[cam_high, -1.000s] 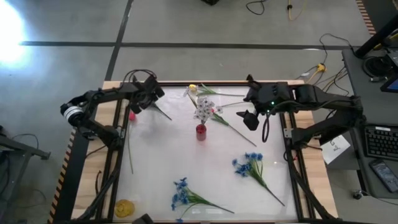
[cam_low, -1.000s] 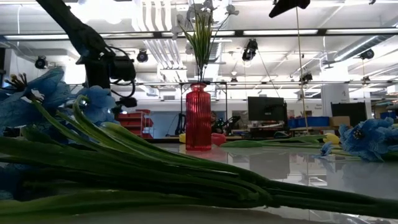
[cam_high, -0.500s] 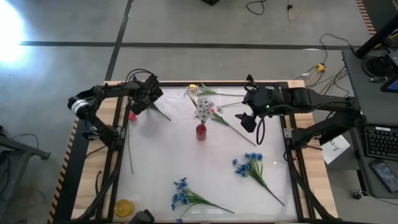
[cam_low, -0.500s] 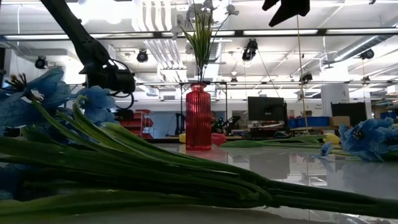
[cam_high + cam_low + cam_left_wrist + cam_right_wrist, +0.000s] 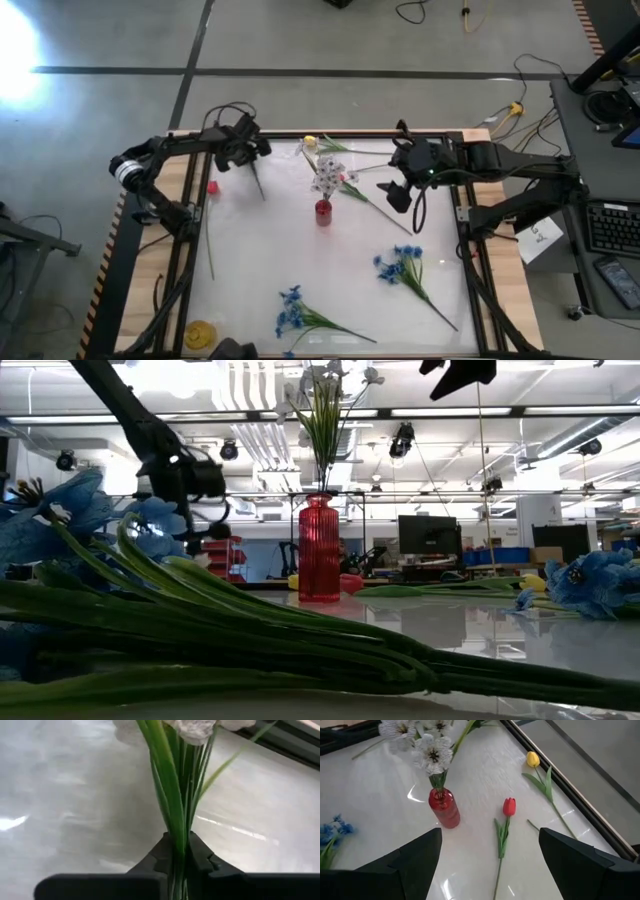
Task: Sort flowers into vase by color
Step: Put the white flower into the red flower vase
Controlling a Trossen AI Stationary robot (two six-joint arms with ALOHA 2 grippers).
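Note:
My left gripper stands at the table's far left, shut on a white flower with green stems; its stem tail sticks out toward the near edge. A red vase at the middle holds white flowers. A red tulip and a yellow tulip lie flat beyond the vase. Two blue flower bunches lie near the front. My right gripper hangs open, high above the table to the right of the vase. My left gripper pinches the white flower's bundle of green stems between its two fingers, below the blossom. The fingers slant down from the table's left and lie across the stems. Whether the blossom rests on the table I cannot tell.
A pink flower head lies at the left rim, with a thin stem nearer the front. A yellow object sits at the near left corner. A dark frame borders the white table.
My left gripper has shifted a little toward the table's far edge and rolled about its own line. The white flower's stem tail has swung with it and now points more toward the near edge.

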